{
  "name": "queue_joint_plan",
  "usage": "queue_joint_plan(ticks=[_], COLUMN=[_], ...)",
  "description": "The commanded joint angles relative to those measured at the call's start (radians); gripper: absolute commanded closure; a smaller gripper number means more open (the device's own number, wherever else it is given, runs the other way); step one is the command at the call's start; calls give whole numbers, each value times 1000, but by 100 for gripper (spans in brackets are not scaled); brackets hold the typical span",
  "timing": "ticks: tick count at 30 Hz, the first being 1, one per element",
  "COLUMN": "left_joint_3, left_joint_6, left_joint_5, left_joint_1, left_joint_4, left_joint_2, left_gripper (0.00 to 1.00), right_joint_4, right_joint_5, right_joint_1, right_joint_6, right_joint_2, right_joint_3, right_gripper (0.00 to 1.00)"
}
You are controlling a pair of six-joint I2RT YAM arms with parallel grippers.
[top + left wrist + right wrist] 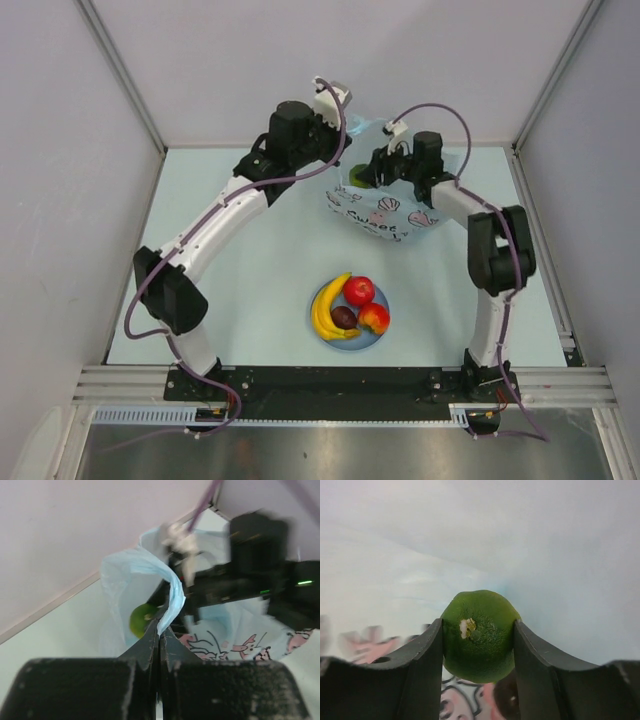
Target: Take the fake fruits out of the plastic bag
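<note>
With the left hand (160,636) pinched shut on the rim of the plastic bag (122,575) at the far side of the surface, the right hand (478,625) gripped the green fruit (479,652) inside it, so the next move probably called for letting it go in the bag.

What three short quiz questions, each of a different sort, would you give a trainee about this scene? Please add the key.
1. True or false: the left gripper is shut on an edge of the plastic bag.
2. Which thing sits between the fingers of the right gripper? A: a banana. B: the green fruit. C: a red fruit.
3. Fill in the number: ___ fruits lie on the blue plate.
Key: 1 true; 2 B; 3 four.
</note>
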Motion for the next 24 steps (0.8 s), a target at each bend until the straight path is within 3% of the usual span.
queue_joint_plan(ticks=[1, 7, 17, 21, 24], left_joint_3=[-7, -10, -113, -168, -168], left_joint_6=[11, 5, -37, -69, -78], left_joint_5=[-50, -62, -19, 16, 24], left_joint_1=[32, 43, 70, 90, 95], left_joint_4=[35, 41, 44, 49, 32], left_joint_2=[42, 62, 18, -2, -13], left_gripper=[100, 100, 100, 100, 100], right_joint_4=[-28, -192, -573, -767, -852], right_joint_5=[-201, -252, -193, -142, 19], right_joint_1=[-5, -3, 69, 197, 341], right_joint_6=[-8, -152, -493, -658, -715], right_joint_2=[-245, -417, -656, -745, -825], right_joint_3=[-62, -145, -196, -201, -211], right_gripper=[78, 79, 78, 78, 78])
